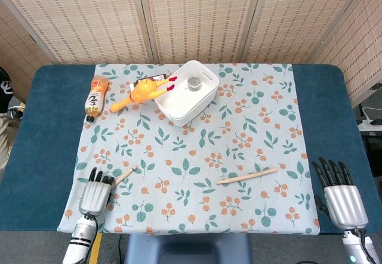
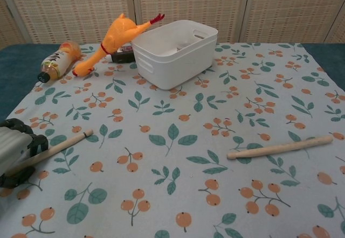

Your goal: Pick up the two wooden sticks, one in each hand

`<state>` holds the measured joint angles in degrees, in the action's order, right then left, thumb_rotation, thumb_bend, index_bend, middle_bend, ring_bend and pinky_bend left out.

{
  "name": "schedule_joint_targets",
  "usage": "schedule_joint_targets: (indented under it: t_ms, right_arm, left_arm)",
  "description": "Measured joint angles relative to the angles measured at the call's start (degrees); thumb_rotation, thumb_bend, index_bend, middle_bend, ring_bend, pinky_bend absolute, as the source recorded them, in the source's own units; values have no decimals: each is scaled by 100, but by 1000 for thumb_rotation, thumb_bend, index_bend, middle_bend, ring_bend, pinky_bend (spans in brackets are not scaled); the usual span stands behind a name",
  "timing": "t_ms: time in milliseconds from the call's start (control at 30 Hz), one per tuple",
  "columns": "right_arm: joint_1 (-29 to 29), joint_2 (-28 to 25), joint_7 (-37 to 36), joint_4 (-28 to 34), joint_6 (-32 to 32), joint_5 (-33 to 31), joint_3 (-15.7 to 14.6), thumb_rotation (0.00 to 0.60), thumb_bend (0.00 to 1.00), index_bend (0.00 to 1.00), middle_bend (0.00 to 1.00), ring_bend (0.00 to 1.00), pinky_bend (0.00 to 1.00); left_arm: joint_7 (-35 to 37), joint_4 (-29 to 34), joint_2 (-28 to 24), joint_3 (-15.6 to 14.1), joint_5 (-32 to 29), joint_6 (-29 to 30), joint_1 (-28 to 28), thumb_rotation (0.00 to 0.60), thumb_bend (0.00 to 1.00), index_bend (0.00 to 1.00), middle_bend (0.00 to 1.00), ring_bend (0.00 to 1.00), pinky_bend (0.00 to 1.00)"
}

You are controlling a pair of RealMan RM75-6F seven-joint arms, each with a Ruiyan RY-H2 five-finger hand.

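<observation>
Two wooden sticks lie on the floral cloth. The left stick (image 1: 123, 175) (image 2: 60, 147) points from my left hand toward the cloth's middle. My left hand (image 1: 96, 192) (image 2: 16, 151) is at the cloth's front left corner, its dark fingers (image 2: 33, 141) curled over the stick's near end and the thumb below it. The near end is hidden in the hand. The right stick (image 1: 246, 175) (image 2: 280, 147) lies free on the cloth. My right hand (image 1: 339, 196) hovers over the blue table past the cloth's right edge with fingers spread, well apart from that stick; the chest view does not show it.
A white bin (image 1: 179, 100) (image 2: 175, 55) stands at the back centre with a small can (image 1: 194, 83) inside. An orange rubber chicken (image 1: 142, 91) (image 2: 115, 37) leans against its left side, by a dark item (image 2: 123, 56). A bottle (image 1: 95, 96) (image 2: 56, 61) lies further left.
</observation>
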<state>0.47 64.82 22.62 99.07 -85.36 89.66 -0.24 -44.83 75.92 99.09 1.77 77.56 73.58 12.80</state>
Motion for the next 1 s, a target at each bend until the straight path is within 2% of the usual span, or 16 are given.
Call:
schedule_joint_targets:
  t_ms: [200, 367, 567, 767, 1000]
  right_arm:
    - [1, -7, 0, 0, 2, -11, -1, 600, 282, 0, 0, 0, 0]
    - [2, -7, 3, 4, 1, -10, -6, 600, 282, 0, 0, 0, 0]
    - [4, 3, 33, 5, 13, -5, -20, 600, 282, 0, 0, 0, 0]
    - [24, 48, 116, -10, 63, -19, -29, 600, 282, 0, 0, 0, 0]
    - [163, 293, 171, -230, 180, 93, -3, 600, 282, 22, 0, 0, 0]
  left_arm:
    - [-97, -45, 31, 4, -83, 11, 24, 600, 421, 458, 565, 268, 152]
    - [-95, -117, 65, 12, -47, 116, 37, 600, 484, 599, 708, 348, 152]
    - [312, -267, 130, 21, 149, 357, 22, 600, 499, 716, 822, 437, 154]
    - [702, -546, 194, 33, 370, 623, -2, 600, 519, 802, 893, 485, 158]
    - [1193, -831, 195, 89, 606, 821, 38, 600, 526, 830, 919, 519, 164]
